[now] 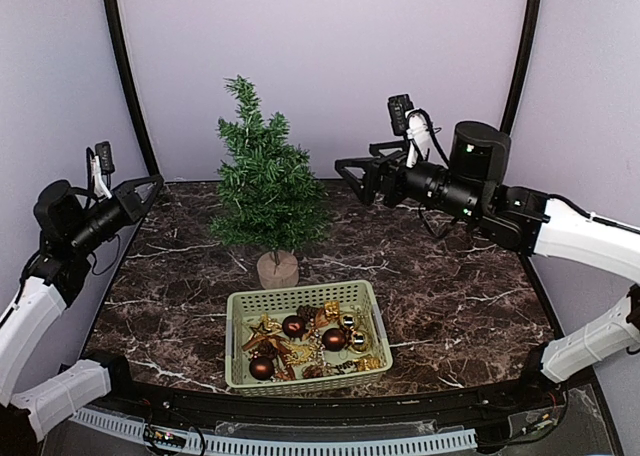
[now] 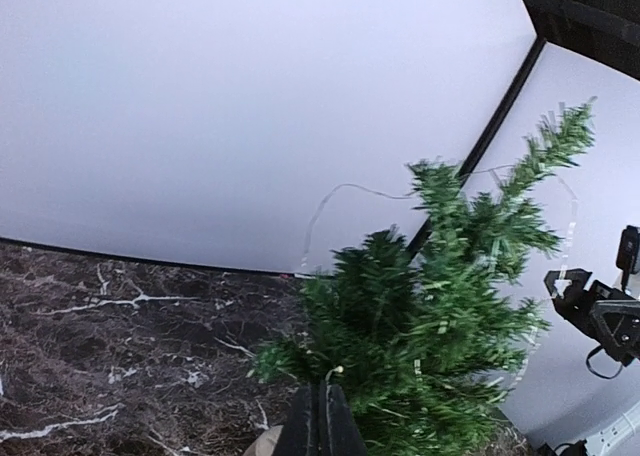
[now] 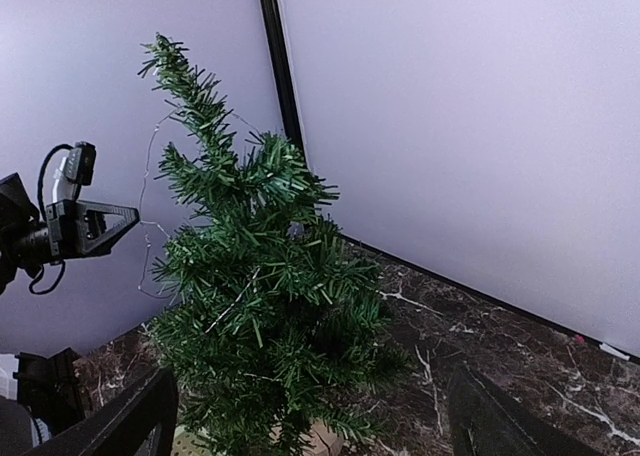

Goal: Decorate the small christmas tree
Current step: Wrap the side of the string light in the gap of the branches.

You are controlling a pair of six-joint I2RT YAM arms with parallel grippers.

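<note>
Standing: one tree, one basket

The small christmas tree shows blurred in the left wrist view, its base cut by the bottom edge.
</note>
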